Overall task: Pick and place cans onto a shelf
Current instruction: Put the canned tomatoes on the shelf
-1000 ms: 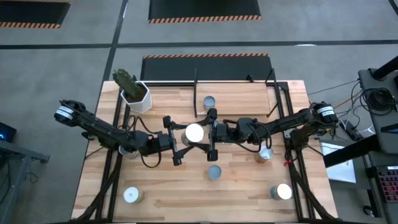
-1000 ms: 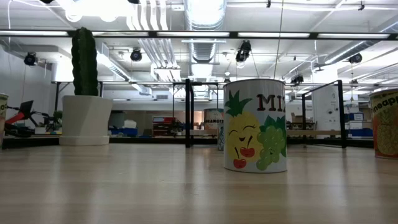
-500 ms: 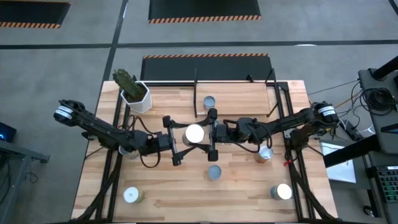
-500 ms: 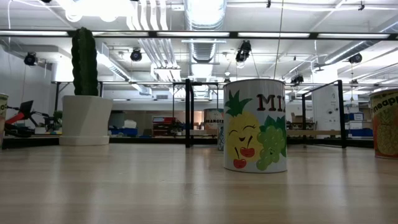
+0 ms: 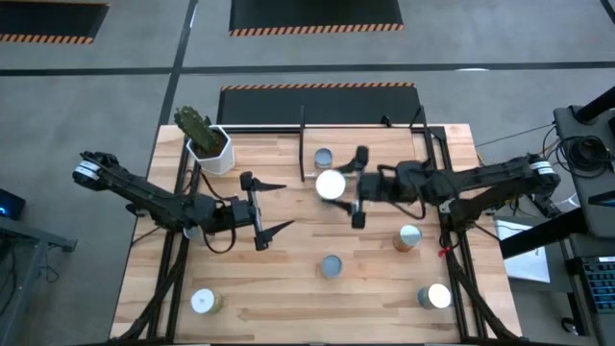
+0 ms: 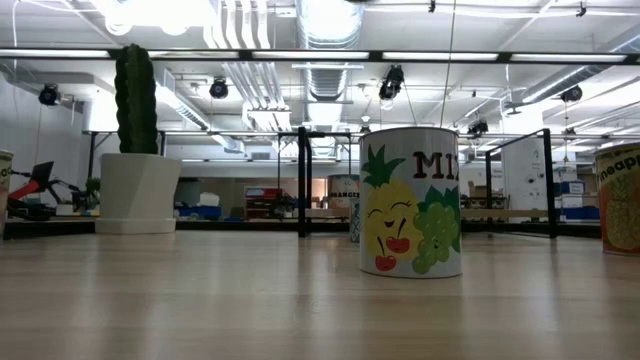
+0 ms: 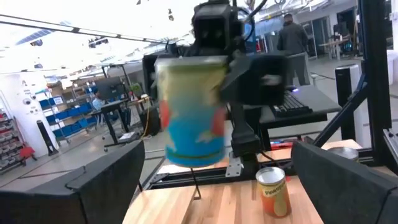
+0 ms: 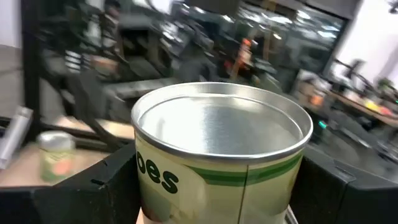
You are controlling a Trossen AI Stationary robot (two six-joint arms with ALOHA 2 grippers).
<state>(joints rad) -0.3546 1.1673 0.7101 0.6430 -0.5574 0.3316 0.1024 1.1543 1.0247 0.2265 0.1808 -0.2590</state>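
My right gripper is shut on a can with a silvery top and a green-striped label, near the table's middle and close to the shelf's black posts. The can also shows in the high view and, blurred, in the left wrist view. My left gripper is open and empty, to the left of that can. Another can stands upright by the shelf. My right gripper pinches the can's side wall between its two fingers, one on each side. The fingers lie level and come from the table's right. The can stands upright in the hold, its silvery top up, lifted clear of the table.
Cans stand on the table at the near middle, right, near right and near left. A white pot with a cactus is at the far left. The low view shows a fruit-label can.
The can was between both grippers at the table's middle. My right gripper has carried it toward the table's right and far edges, nearer the shelf. My left gripper has drawn back toward the left edge, without the can.
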